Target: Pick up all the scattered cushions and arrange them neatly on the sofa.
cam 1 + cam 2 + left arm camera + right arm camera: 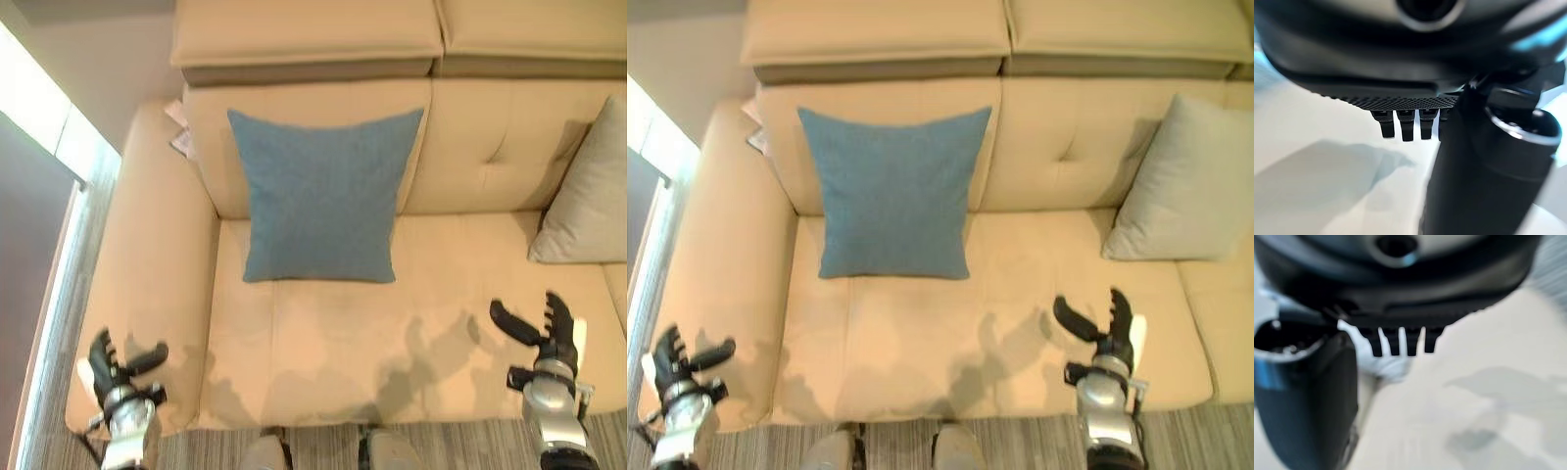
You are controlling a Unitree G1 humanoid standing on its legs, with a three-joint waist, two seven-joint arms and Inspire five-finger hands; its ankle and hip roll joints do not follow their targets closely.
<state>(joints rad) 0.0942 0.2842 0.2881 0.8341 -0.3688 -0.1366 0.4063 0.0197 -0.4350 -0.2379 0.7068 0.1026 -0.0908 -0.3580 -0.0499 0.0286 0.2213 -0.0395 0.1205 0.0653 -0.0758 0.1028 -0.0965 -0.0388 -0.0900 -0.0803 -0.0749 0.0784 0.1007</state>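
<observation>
Beige sofa (pixel 323 333) on grey striped carpet (pixel 460 446); bright strip at left (pixel 39 108), possibly a window.

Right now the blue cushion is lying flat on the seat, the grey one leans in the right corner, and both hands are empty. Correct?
Not quite. The blue cushion stands upright against the sofa backrest, its lower edge on the seat, as the left eye view shows. The grey cushion does lean at the right, and the left hand and right hand are open and empty.
</observation>
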